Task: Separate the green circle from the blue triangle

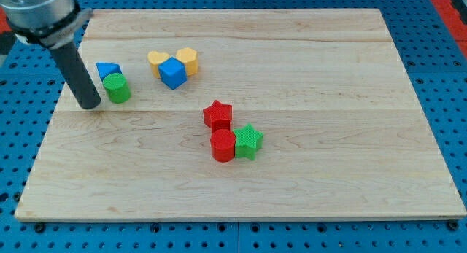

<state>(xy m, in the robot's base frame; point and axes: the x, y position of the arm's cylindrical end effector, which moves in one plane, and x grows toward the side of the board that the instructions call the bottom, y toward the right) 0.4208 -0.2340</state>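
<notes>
The green circle [117, 87] stands near the board's upper left, touching the blue triangle [108, 69], which lies just above and slightly left of it. My tip [90, 104] rests on the board just left of the green circle, very close to it, and below left of the blue triangle. The dark rod rises up and left from the tip to the arm at the view's top left.
A blue cube [174, 73] sits between two yellow blocks [156, 60] [187, 60] at upper middle. A red star [217, 114], a red cylinder [222, 146] and a green star [249, 141] cluster at the centre. The wooden board [328, 136] lies on a blue pegboard.
</notes>
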